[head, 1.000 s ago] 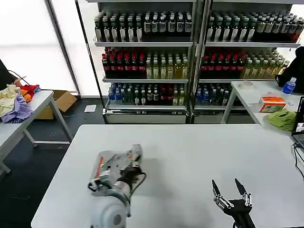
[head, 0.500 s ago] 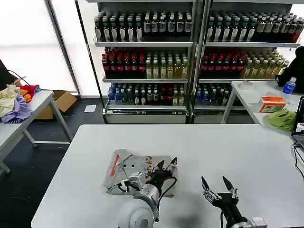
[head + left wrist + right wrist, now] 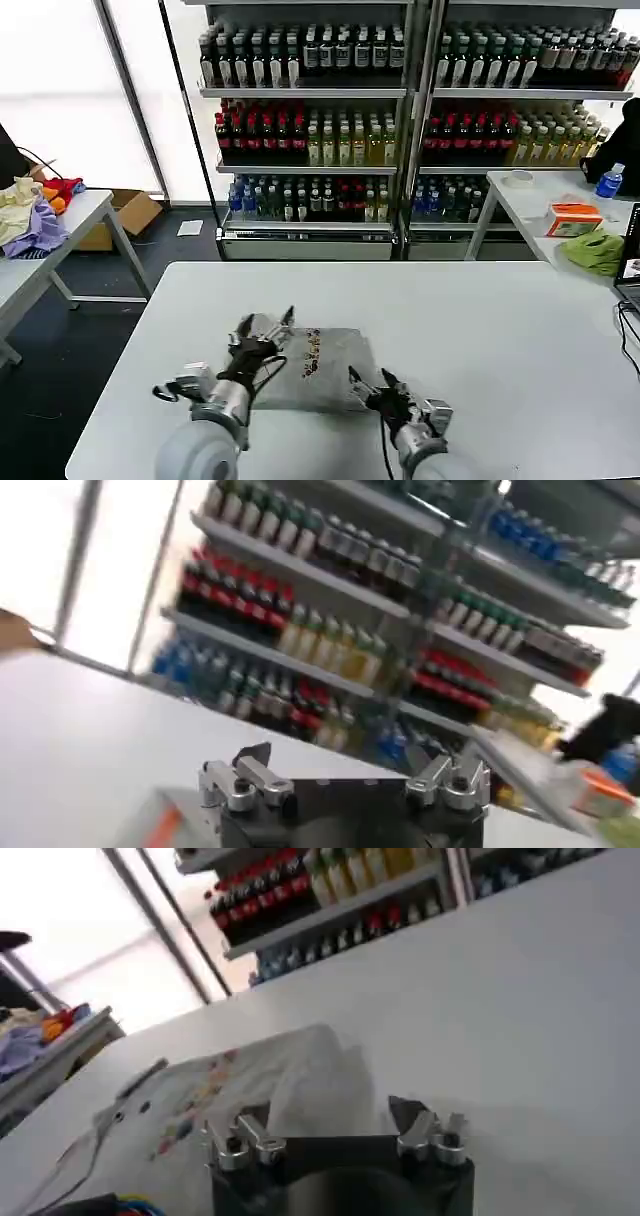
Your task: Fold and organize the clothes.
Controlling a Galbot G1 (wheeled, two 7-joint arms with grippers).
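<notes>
A grey shirt [image 3: 325,368] lies folded flat on the white table [image 3: 500,320], near its front edge, with a small colourful print [image 3: 311,353] facing up. My left gripper [image 3: 265,328] is open over the shirt's left end, where an orange strip of collar [image 3: 163,826] shows beside it. In the left wrist view the left gripper [image 3: 345,775] holds nothing. My right gripper [image 3: 368,378] is open at the shirt's right front corner. From the right wrist, the shirt [image 3: 230,1088] lies just beyond the open right gripper [image 3: 330,1123].
Bottle shelves [image 3: 400,120] stand behind the table. A side table on the left holds yellow, lilac and red garments [image 3: 30,215]. The right-hand table carries a lime-green cloth [image 3: 594,250], an orange box [image 3: 572,218] and a blue bottle [image 3: 608,180].
The left gripper carried the shirt's lifted part across to the right, let it go, and drew back left. The shirt now lies flat. The right gripper moved left to the shirt's edge.
</notes>
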